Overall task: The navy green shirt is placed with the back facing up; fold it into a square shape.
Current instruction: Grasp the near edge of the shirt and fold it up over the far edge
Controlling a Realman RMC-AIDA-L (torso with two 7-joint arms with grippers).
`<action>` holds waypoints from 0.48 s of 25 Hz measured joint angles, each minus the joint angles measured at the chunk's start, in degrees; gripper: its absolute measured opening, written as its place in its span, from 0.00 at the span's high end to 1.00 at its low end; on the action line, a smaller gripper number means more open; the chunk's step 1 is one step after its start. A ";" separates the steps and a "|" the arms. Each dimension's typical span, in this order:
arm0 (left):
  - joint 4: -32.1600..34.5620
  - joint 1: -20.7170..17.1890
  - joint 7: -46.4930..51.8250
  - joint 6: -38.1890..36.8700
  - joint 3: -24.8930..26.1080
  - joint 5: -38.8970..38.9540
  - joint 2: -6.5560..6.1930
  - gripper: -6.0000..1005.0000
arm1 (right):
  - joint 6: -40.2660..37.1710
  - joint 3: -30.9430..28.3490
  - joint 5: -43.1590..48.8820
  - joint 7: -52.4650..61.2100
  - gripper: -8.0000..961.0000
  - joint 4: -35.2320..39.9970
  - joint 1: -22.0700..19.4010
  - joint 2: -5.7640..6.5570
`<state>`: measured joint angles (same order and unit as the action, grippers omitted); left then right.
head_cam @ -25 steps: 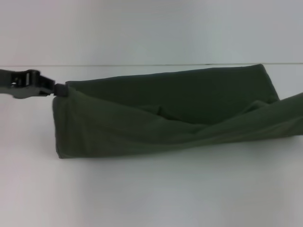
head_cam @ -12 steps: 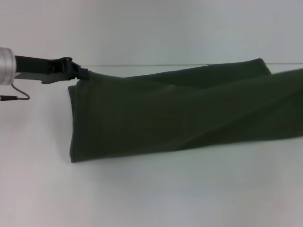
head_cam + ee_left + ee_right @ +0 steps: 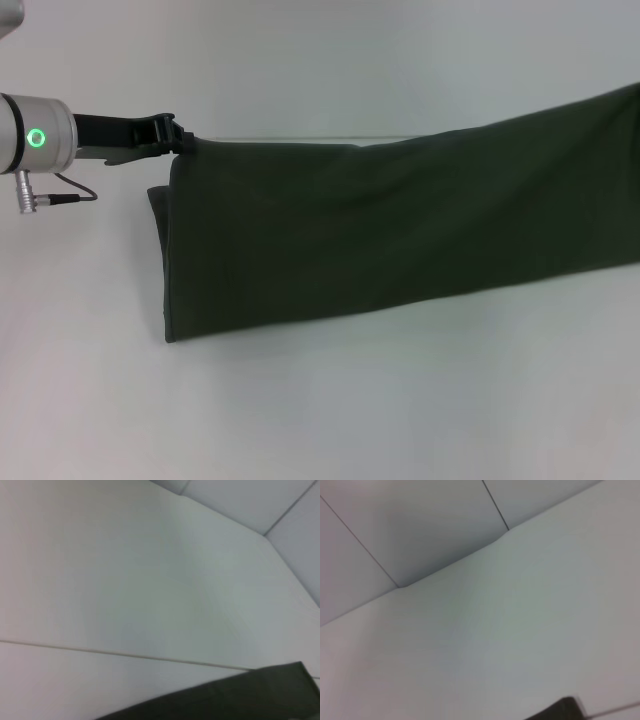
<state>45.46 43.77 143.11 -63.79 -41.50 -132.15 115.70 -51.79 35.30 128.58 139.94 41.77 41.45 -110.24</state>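
Note:
The navy green shirt (image 3: 380, 230) hangs like a wide dark curtain across the head view, with its lower edge on the white table (image 3: 320, 410). My left gripper (image 3: 180, 141) is shut on the shirt's upper left corner and holds it above the table. The shirt's top edge climbs to the right and runs out of the picture. My right gripper does not show in any view. A strip of the shirt (image 3: 235, 695) shows in the left wrist view. In the right wrist view a small dark corner of fabric (image 3: 560, 710) is visible.
The white table stretches in front of the shirt and to its left. A pale wall (image 3: 320, 60) stands behind the table's far edge. A grey cable (image 3: 60, 192) loops under my left wrist.
My left gripper has come down a little and shifted right with the shirt corner. The lifted layer now reaches farther up the picture and hides the far layer, and its right end sits higher in the picture.

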 joint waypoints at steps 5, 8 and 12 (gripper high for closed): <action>0.16 -0.57 1.72 2.97 -1.94 -1.02 0.53 1.00 | 4.52 4.15 0.08 -0.12 0.93 -2.21 2.58 0.08; 0.63 -0.98 2.14 4.31 -1.97 -1.59 0.87 1.00 | 5.25 5.12 0.09 -0.75 0.92 -1.93 3.59 -0.33; 1.80 -1.58 2.13 6.24 -1.78 -1.59 1.36 1.00 | 7.20 5.37 -0.05 -0.64 0.91 -1.73 4.13 -0.61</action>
<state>47.26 42.19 145.24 -57.55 -43.28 -133.73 117.06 -44.59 40.66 128.53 139.30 40.04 45.57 -110.85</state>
